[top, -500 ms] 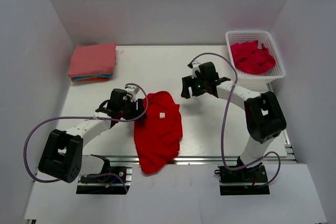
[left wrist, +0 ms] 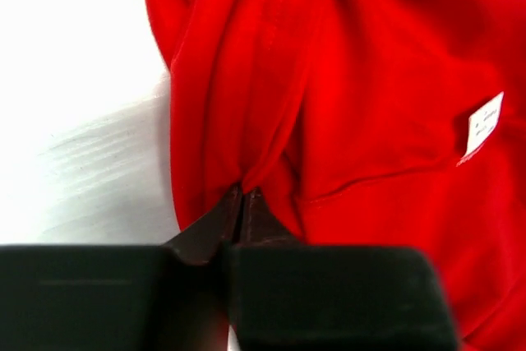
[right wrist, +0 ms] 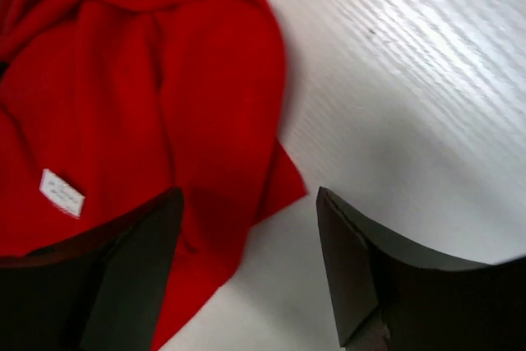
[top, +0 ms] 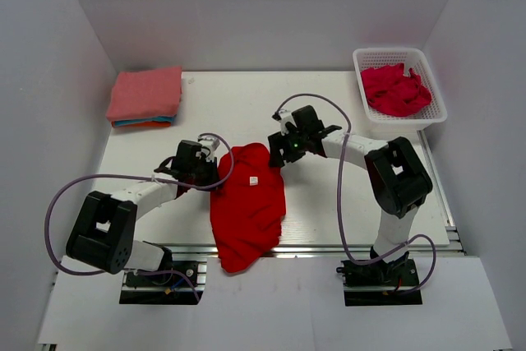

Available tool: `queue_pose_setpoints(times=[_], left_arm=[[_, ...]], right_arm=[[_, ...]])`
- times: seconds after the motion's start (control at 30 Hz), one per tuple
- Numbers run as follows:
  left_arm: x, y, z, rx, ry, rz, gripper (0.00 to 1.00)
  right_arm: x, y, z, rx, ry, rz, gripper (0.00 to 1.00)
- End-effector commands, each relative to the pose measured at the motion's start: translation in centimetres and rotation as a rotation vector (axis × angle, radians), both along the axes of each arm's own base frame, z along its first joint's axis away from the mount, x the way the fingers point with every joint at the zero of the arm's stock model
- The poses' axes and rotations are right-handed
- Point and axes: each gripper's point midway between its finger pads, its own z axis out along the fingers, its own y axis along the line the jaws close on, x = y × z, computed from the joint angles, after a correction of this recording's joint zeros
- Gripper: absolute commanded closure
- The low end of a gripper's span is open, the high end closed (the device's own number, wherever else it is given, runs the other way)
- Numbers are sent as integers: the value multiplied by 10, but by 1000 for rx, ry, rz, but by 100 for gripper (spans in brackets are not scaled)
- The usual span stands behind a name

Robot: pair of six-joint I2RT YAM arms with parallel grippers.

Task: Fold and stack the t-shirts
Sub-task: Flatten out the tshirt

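left claw (left wrist: 241,203) pinching red shirt (top: 246,211) edge; right claw (right wrist: 248,201) spread above opposite edge. Should nip that corner squarely, then both draw apart to flatten it

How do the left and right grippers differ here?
The left gripper is shut, pinching a fold of the red t-shirt; the right gripper is open, holding nothing. The left is at the shirt's left edge, the right by its far right edge. Both are at the same shirt.
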Motion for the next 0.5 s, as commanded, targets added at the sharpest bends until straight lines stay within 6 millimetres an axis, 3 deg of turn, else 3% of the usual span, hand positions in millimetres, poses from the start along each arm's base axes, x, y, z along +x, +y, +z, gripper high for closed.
queue_pose_setpoints(times=[0.0,0.07,0.23,0.3,0.4,0.43,0.47], left_arm=[[16,-5,17,-9,-65,-4,93],[19,-6,26,-20,-98,-4,100],[26,-9,47,-47,-173,-3,100],[27,-9,54,-58,-202,-3,100],[33,-12,70,-76,-261,-17,100],[34,-11,72,-72,-272,-10,100],[42,-10,88,-74,-318,7,100]], right_arm=[[-7,23,9,76,2,72,30],[-10,29,3,87,21,84,33],[-2,39,2,100,-9,71,39],[5,43,1,100,-5,57,47],[7,50,11,124,-22,57,78],[11,51,16,129,-34,38,100],[16,51,21,121,-54,16,100]])
